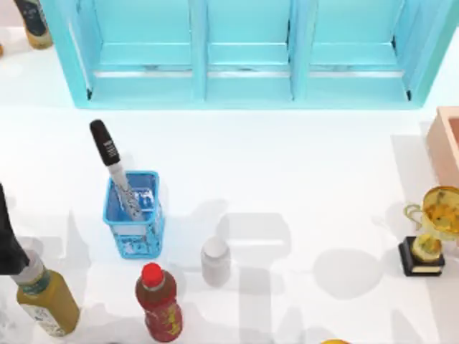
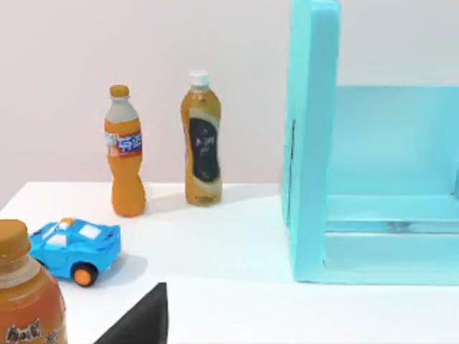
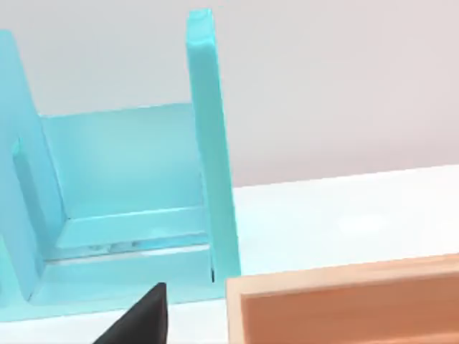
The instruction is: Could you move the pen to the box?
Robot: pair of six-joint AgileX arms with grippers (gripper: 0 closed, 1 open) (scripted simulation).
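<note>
The pen [image 1: 113, 168] stands tilted in a small translucent blue basket [image 1: 134, 215] on the left half of the white tabletop [image 1: 287, 172], its black cap leaning up and to the left above the rim. The box [image 1: 446, 143] sits at the tabletop's right edge, well apart from the pen, just behind a gold trophy [image 1: 430, 229]. The left arm [image 1: 8, 240] shows at the left edge, beside a yellow bottle [image 1: 46, 301]; whether either arm's fingers are wide or narrow, I cannot tell. A white capped bottle [image 1: 215, 260] and a red bottle [image 1: 159, 301] stand near the basket. The turquoise shelf unit [image 1: 247, 50] lines the back.
</note>
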